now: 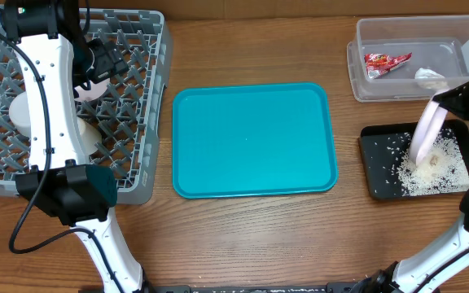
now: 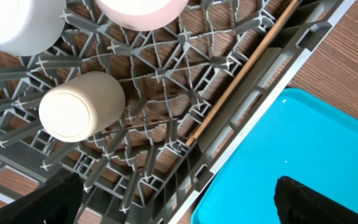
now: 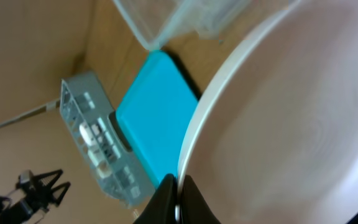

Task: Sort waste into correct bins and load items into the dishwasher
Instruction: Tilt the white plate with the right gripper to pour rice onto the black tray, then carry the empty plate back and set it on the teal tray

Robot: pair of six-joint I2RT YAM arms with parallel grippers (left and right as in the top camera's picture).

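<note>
The right gripper (image 3: 177,198) is clamped on the rim of a pink plate (image 1: 426,134). It holds the plate steeply tilted, with the lower edge over the black tray (image 1: 374,167) strewn with rice (image 1: 442,175). The right arm reaches in from the table's right edge. The left gripper (image 2: 179,204) hangs spread wide and empty above the grey dish rack (image 1: 149,122), its arm stretched along the rack.

The red wrapper (image 1: 385,63) in the clear bin (image 1: 355,69) bears print too small to read.

The left wrist view shows close up a cream cup (image 2: 79,106) standing upside down. It also shows a wooden chopstick (image 2: 241,74) along the rack's edge, beside the teal tray (image 1: 251,142). The rice appears in the overhead view alone, and the right wrist view shows the pinch on the rim.
</note>
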